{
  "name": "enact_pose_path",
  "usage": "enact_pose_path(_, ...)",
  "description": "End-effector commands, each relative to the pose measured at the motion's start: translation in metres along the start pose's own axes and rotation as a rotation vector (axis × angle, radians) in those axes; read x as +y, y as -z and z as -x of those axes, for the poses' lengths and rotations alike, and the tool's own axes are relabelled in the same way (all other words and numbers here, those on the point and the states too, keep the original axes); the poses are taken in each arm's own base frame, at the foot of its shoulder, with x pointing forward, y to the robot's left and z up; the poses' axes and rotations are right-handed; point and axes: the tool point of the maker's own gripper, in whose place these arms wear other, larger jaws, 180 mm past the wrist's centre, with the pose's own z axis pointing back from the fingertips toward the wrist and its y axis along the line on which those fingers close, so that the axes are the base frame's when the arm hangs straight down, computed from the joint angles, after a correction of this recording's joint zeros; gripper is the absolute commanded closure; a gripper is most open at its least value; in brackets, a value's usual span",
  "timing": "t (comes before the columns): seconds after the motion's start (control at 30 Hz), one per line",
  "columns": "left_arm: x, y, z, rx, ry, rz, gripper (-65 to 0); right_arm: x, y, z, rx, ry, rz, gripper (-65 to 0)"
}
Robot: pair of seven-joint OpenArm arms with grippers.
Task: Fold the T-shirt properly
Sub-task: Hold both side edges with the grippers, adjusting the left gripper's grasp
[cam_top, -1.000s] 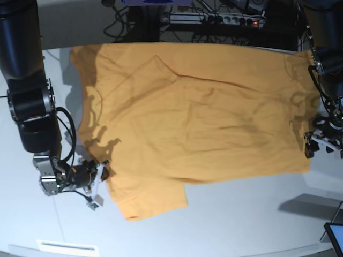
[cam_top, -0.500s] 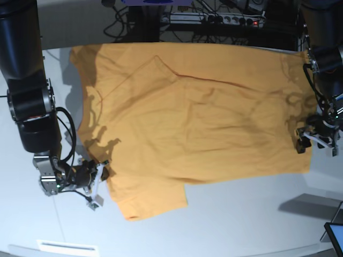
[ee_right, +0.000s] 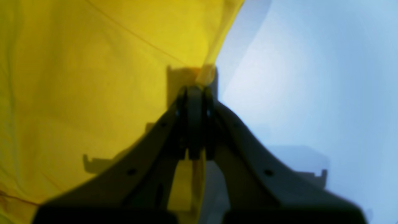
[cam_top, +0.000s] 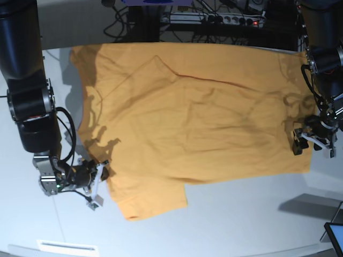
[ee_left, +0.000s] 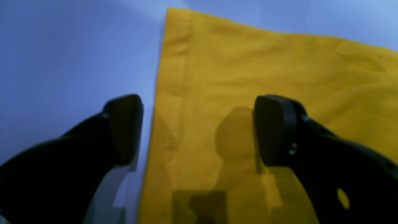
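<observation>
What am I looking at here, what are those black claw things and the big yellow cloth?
This is a robot with two arms, working to fold a T-shirt spread flat on a pale table. The wide picture looks down from above; the two close-ups come from cameras mounted on each wrist, looking along the fingers. In the wide picture the left arm is on the right side. The left gripper has its fingers wide open, straddling the shirt's stitched edge, holding nothing yet. The right gripper is pinched shut on the shirt's edge near a sleeve. At the top edge of the wide picture are cables.
</observation>
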Motion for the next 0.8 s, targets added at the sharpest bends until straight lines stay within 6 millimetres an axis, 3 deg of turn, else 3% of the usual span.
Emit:
enact_pose_path(0.0,0.004,-0.003,-0.023,-0.04,0.012,0.011,-54.9,-0.009,-0.01,-0.013,-0.007,-0.02,0.024,-0.3)
enact_pose_path(0.6,-0.007,0.001,-0.023,-0.031,0.019,0.04,-54.9,-0.007,-0.007,-0.006,0.003,-0.015,0.019,-0.3)
enact_pose_path(0.77,-0.008,0.001,-0.023,-0.032,0.017,0.041,-54.9,-0.016,-0.011,-0.002,0.008,-0.009,0.034,-0.3)
